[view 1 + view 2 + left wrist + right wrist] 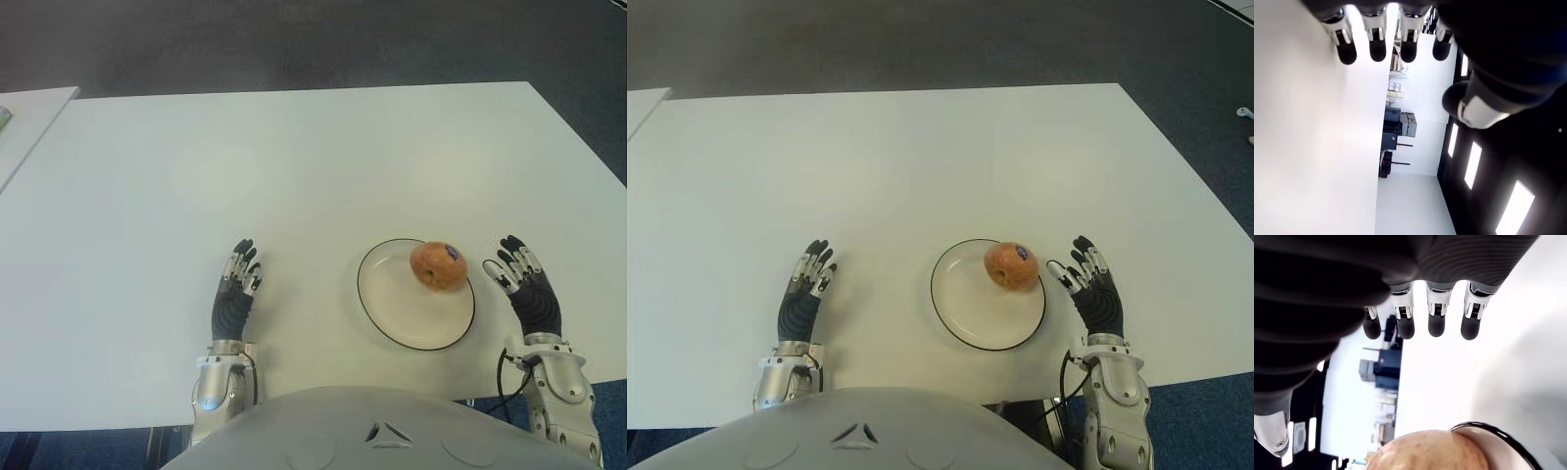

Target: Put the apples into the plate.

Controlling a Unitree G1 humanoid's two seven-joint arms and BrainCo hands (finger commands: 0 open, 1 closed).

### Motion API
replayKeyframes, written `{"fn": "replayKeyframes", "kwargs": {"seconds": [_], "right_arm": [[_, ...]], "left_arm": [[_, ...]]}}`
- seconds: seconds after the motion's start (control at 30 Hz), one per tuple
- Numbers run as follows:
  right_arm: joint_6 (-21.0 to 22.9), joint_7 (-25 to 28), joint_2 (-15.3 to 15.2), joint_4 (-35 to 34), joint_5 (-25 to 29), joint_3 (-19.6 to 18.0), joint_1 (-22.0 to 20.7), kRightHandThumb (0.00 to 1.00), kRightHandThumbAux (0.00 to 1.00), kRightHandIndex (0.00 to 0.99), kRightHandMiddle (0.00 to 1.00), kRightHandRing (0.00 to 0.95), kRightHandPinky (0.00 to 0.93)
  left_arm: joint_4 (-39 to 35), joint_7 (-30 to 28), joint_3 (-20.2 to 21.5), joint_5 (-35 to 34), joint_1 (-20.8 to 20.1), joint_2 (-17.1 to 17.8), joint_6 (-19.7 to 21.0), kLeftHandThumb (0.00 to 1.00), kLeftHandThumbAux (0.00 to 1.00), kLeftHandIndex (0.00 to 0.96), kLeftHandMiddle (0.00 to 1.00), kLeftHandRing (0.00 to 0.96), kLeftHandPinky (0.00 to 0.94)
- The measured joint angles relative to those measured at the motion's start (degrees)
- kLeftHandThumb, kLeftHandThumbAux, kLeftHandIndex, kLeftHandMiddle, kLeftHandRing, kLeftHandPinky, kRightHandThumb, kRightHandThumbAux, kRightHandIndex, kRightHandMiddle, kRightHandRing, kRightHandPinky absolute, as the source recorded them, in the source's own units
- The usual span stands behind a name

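Fingers (1085, 262) of both hands spread, empty; I see 1 apple (1011, 265) on the plate (970, 313), none beside it.

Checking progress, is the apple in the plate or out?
In: the apple sits inside the plate, near its far rim, held by neither robot hand.

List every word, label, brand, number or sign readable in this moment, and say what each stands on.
No text can be read in any view.
Sticker on the apple, which lies in the plate: dark, too small to read.
Triangular mark on the robot's chest: a shape, no letters.
Left hand, right hand and table: no markings visible.
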Motion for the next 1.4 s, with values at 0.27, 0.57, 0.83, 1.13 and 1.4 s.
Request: {"fn": "replayKeyframes", "kwargs": {"seconds": [0.27,0.57,0.83,1.13,1.4], "right_arm": [[0.1,0.13,-0.3,0.62,0.02,-0.04,-1.27,0.009,0.564,0.0,0.061,0.018,0.0],[0.7,0.02,-0.92,1.9,-0.73,0.59,-4.14,0.01,0.582,0.0,0.056,0.016,0.0],[0.93,0.27,-2.03,3.99,-1.87,1.41,-6.53,0.001,0.592,0.0,0.051,0.015,0.004],[-2.55,2.35,-3.46,8.71,-2.05,2.67,-8.9,0.0,0.567,0.0,0.052,0.021,0.001],[-6.82,3.48,-3.48,11.85,-2.07,3.72,-9.9,0.0,0.549,0.0,0.049,0.016,0.0]], "left_arm": [[-0.35,0.54,-1.24,2.98,1.1,-0.14,-0.67,0.061,0.524,0.016,0.0,0.0,0.016],[-1.48,0.59,-1.99,3.49,2.14,-0.24,-0.36,0.053,0.525,0.011,0.0,0.0,0.002],[-1.97,0.59,-2.1,3.24,2.2,-0.27,0.17,0.041,0.546,0.025,0.003,0.0,0.0],[-2.97,0.58,-2.45,2.24,2.24,-0.33,1.67,0.04,0.548,0.035,0.004,0.0,0.0],[-4.55,0.58,-2.46,1.87,2.34,-0.06,2.11,0.052,0.517,0.041,0.011,0.0,0.0]]}}
